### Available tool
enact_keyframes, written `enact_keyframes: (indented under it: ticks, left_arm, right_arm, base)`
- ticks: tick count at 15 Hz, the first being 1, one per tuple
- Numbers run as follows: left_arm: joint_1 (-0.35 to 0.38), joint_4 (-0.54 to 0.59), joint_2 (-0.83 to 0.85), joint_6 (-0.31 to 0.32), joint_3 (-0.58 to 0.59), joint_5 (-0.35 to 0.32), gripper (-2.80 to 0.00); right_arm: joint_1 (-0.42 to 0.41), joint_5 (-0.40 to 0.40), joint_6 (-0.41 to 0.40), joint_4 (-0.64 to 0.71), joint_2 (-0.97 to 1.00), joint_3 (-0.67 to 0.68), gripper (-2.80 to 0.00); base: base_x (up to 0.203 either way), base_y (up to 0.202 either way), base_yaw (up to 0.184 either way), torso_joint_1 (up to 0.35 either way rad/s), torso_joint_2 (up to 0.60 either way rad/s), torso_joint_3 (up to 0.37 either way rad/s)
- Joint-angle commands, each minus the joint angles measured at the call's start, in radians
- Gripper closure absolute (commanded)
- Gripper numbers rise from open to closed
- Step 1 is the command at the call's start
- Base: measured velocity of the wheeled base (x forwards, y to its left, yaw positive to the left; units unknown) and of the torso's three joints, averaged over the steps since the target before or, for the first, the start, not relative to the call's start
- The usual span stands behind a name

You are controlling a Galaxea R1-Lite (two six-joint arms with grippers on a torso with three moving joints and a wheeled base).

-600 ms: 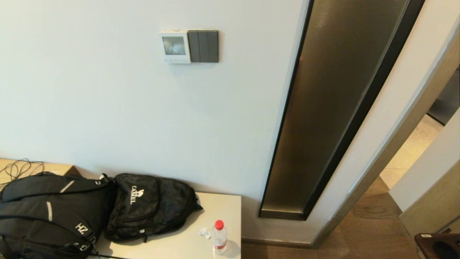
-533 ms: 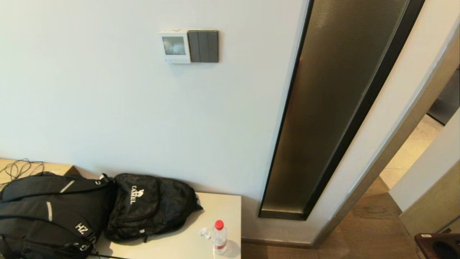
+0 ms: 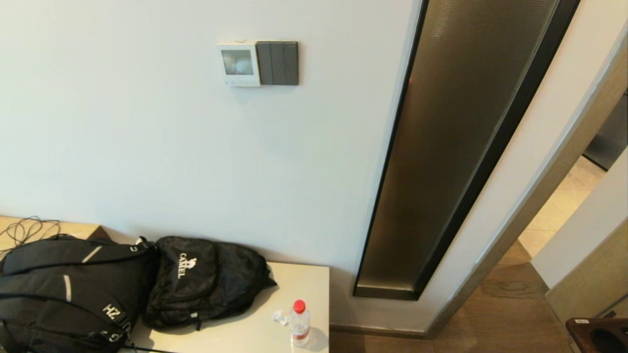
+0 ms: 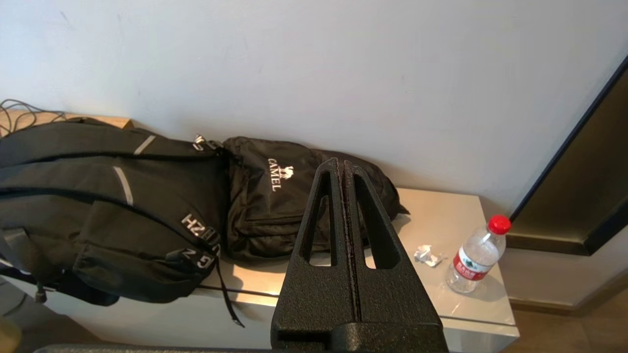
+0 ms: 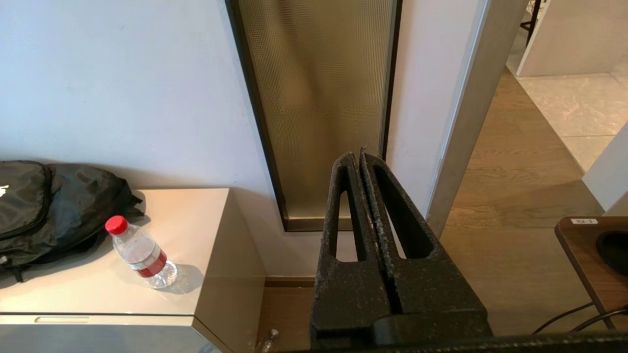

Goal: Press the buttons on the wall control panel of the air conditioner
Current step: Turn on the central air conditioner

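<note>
The white wall control panel [image 3: 239,63] hangs high on the wall in the head view, its grey screen unlit. A row of tiny pale buttons [image 3: 239,81] runs along its lower edge. Neither gripper shows in the head view. My left gripper [image 4: 341,164] is shut and empty, low down, pointing over the black bags on the cabinet. My right gripper [image 5: 356,157] is shut and empty, low down, pointing at the bottom of the bronze wall panel. The control panel is out of both wrist views.
A dark grey three-rocker switch plate [image 3: 277,63] adjoins the panel's right side. Two black backpacks [image 3: 73,289] and a red-capped water bottle [image 3: 299,323] rest on a beige cabinet [image 3: 304,279]. A tall bronze panel [image 3: 456,147] and a doorway stand to the right.
</note>
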Motion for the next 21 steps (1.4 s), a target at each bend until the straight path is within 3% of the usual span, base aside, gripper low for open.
enact_keyframes:
  ticks: [1,8,10,16,21]
  left_arm:
    - [0.001,-0.001,0.000,0.000,0.000,0.000,0.00]
    - [0.001,0.007,-0.003,0.024,-0.014,-0.001,0.00]
    - [0.000,0.017,0.016,0.018,-0.105,-0.012,0.00]
    - [-0.016,-0.023,0.349,0.004,-0.382,-0.044,0.00]
    - [-0.031,-0.230,0.792,0.003,-0.604,-0.062,0.00]
  right_arm:
    - [0.001,0.000,0.000,0.000,0.000,0.002,0.00]
    - [0.001,0.000,-0.002,0.000,0.000,0.002,0.00]
    - [0.001,0.000,-0.002,0.000,0.001,0.002,0.00]
    - [0.001,0.000,-0.002,0.000,0.001,0.002,0.00]
    - [0.001,0.000,-0.002,0.000,0.001,0.002,0.00]
  base:
    - [0.000,0.000,0.000,0.000,0.00,0.000]
    - [0.000,0.000,0.000,0.000,0.00,0.000]
    - [0.000,0.000,0.000,0.000,0.00,0.000]
    - [0.000,0.000,0.000,0.000,0.00,0.000]
    - [0.000,0.000,0.000,0.000,0.00,0.000]
